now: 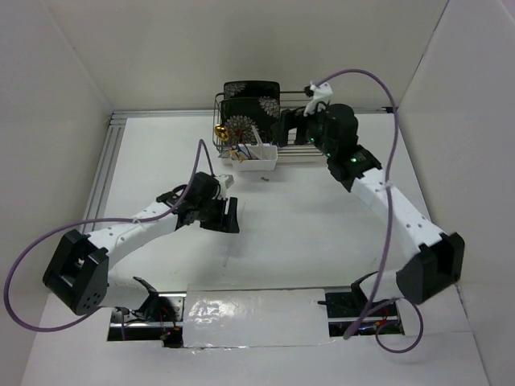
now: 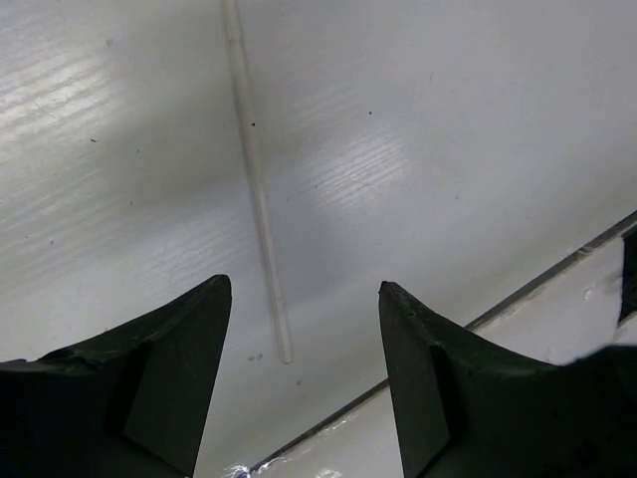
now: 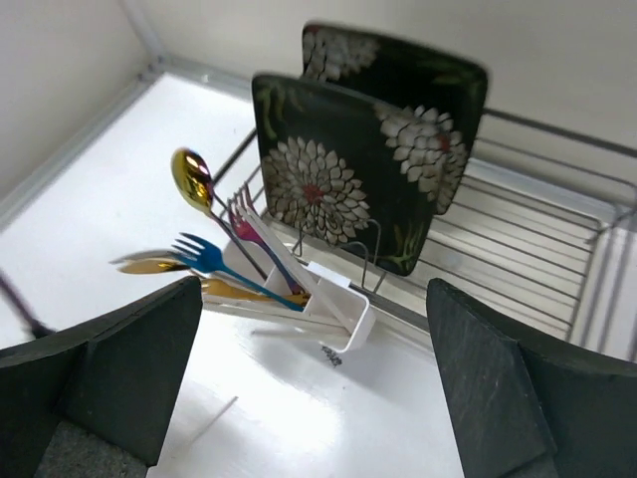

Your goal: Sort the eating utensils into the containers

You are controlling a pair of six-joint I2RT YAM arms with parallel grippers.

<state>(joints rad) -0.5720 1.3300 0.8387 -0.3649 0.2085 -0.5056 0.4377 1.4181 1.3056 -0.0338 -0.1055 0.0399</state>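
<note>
A pale thin chopstick (image 2: 257, 189) lies alone on the white table; it also shows in the right wrist view (image 3: 214, 418). My left gripper (image 2: 304, 283) is open and empty, hovering just above the chopstick's near end (image 1: 232, 215). The white caddy (image 3: 343, 311) stands in front of the rack (image 1: 256, 158). It holds a blue fork (image 3: 214, 261), a gold spoon (image 3: 191, 179), a shiny pink piece (image 3: 249, 227), more gold pieces and a chopstick (image 3: 289, 267). My right gripper (image 3: 315, 284) is open and empty, held above and to the right of the caddy (image 1: 286, 129).
A silver wire dish rack (image 3: 528, 239) with two black floral plates (image 3: 338, 179) stands behind the caddy at the back of the table (image 1: 249, 112). A metal rail (image 1: 109, 161) runs along the left edge. White walls enclose the table. A small dark mark (image 3: 331, 356) lies by the caddy.
</note>
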